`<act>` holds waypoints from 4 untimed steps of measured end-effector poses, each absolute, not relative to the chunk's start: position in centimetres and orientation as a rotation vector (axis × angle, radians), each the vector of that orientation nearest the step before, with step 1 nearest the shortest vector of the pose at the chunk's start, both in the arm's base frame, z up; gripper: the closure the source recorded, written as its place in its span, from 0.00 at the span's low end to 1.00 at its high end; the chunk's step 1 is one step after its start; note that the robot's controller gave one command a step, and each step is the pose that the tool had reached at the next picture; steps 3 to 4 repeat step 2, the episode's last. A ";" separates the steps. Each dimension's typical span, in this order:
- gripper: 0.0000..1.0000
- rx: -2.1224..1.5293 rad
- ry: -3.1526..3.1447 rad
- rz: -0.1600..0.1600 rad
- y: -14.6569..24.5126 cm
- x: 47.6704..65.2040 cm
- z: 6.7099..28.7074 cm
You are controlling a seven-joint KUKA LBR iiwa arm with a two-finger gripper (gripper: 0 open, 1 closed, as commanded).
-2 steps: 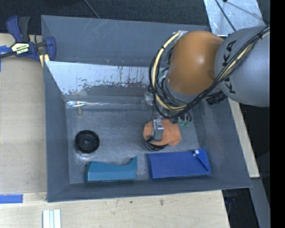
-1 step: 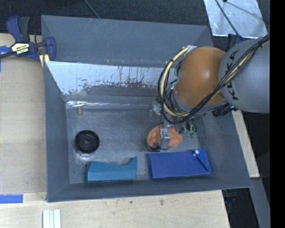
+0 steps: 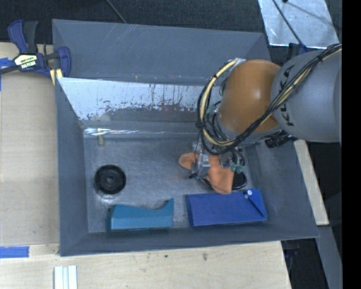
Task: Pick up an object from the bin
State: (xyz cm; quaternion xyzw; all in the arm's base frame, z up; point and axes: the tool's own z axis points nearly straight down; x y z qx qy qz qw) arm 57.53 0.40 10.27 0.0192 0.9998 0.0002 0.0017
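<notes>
My gripper [image 3: 199, 165] is low in the bin's right half, under the arm's wrist. It sits right against an orange, soft-looking lumpy thing [image 3: 220, 178] that spreads from the gripper's left side to its lower right. Whether that thing is gripped is hidden by the wrist. Just in front lies a flat dark blue rectangular thing [image 3: 224, 209], close to the bin's front wall. A small black thing [image 3: 239, 180] peeks out to the right of the orange one.
A black round disc [image 3: 110, 179] lies on the floor at the left. A teal-blue block [image 3: 141, 216] rests along the front wall, left of the dark blue thing. The arm and its cables cover the bin's right rear.
</notes>
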 end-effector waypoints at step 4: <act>1.00 -0.002 3.131 0.000 0.1 56.7 27.9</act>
